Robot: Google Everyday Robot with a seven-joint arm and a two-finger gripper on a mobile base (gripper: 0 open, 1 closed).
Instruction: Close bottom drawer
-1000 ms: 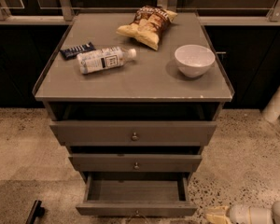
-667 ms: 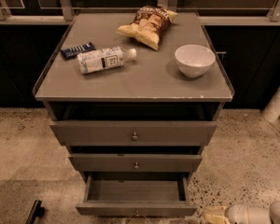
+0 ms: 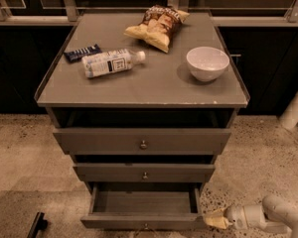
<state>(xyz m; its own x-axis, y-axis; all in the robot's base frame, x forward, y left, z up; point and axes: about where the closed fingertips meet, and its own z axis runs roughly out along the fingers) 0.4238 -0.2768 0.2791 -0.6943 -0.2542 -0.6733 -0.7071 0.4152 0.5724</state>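
The bottom drawer (image 3: 144,221) of the grey metal cabinet is pulled out, its empty inside showing, with a tiny knob at the centre of its slim front. My gripper (image 3: 214,219) is low at the right, at the end of the white arm (image 3: 268,216), its yellowish tip next to the right front corner of the drawer. Whether it touches the drawer front I cannot tell. The middle drawer (image 3: 144,173) and the top drawer (image 3: 141,141) stand out far less than the bottom one.
On the cabinet top (image 3: 59,90) lie a white bowl (image 3: 207,63), a chip bag (image 3: 157,25), a plastic bottle (image 3: 111,62) and a dark snack bar (image 3: 82,52). A white pole (image 3: 294,108) stands at the right. The floor is speckled stone. A dark object (image 3: 36,225) shows at the bottom left.
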